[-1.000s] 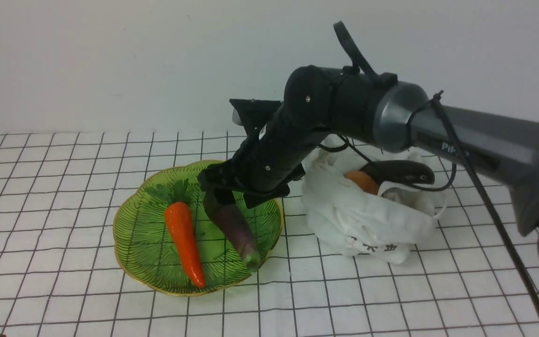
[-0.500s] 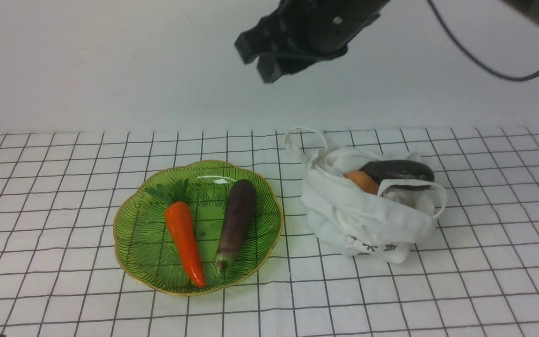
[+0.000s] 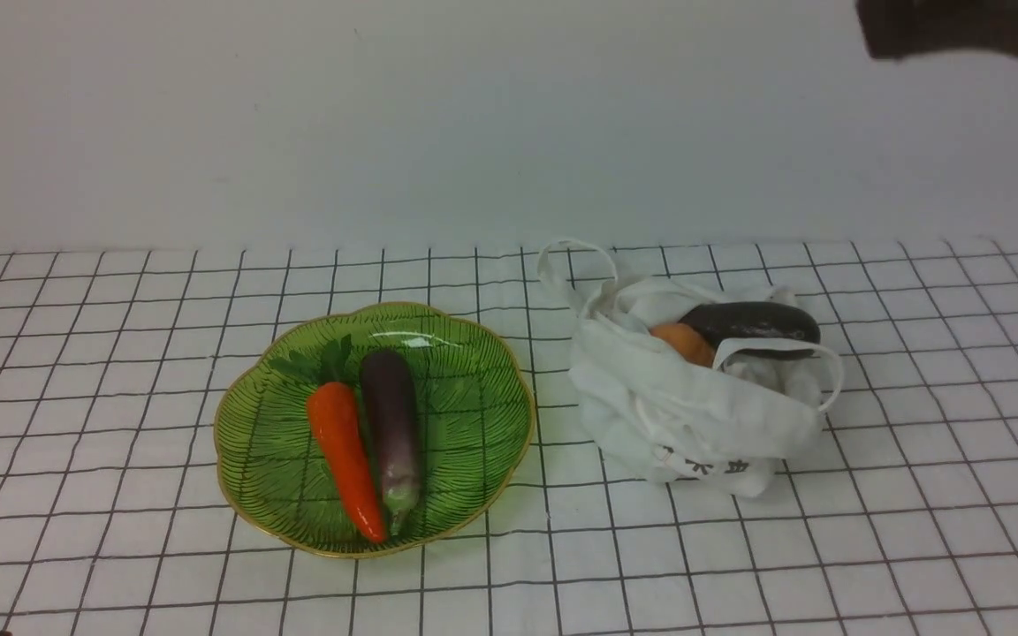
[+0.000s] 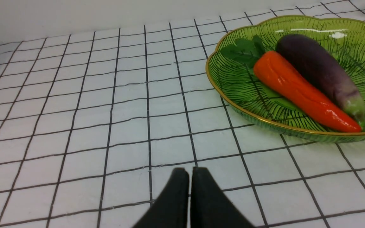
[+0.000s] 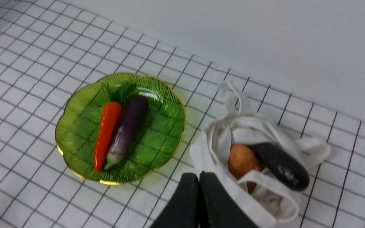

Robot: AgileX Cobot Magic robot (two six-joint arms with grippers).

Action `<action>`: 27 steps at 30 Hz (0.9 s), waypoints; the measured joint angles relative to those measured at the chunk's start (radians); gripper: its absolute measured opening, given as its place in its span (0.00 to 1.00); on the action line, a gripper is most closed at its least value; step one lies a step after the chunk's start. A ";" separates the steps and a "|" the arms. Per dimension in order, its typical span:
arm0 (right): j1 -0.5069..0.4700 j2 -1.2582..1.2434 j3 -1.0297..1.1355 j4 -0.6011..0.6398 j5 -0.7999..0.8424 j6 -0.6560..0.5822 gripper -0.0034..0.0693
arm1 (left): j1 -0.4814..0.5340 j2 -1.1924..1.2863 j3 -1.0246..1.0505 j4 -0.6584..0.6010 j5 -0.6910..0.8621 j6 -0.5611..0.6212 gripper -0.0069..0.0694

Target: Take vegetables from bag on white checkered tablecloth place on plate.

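purple eggplant [image 3: 390, 415] lies on the green glass plate [image 3: 474, 424], snug against the orange carrot [image 3: 343, 450], pale end toward us. just beside it on the checkered tablecloth [image 3: 120, 353], the white cloth bag [image 3: 695, 415] shows 2 more: orange rounded vegetable [image 3: 681, 341] touching blackish oblong vegetable [image 3: 752, 324]. right gripper [image 5: 199, 179] hangs up high, jaws pressed together, empty. left gripper [image 4: 190, 173] sits low near the plate, jaws together too.

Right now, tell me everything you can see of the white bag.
The white bag is soft, crumpled cloth with thin loop handles and dark printed characters low on its front. It slumps on the checkered tablecloth, right of the green plate and apart from it, mouth open upward. An orange vegetable and a blackish oblong one lie in the mouth, poking out.
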 joint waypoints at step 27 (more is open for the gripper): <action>0.000 -1.047 0.804 0.050 -0.445 0.074 0.03 | 0.000 0.000 0.000 0.000 0.000 0.000 0.08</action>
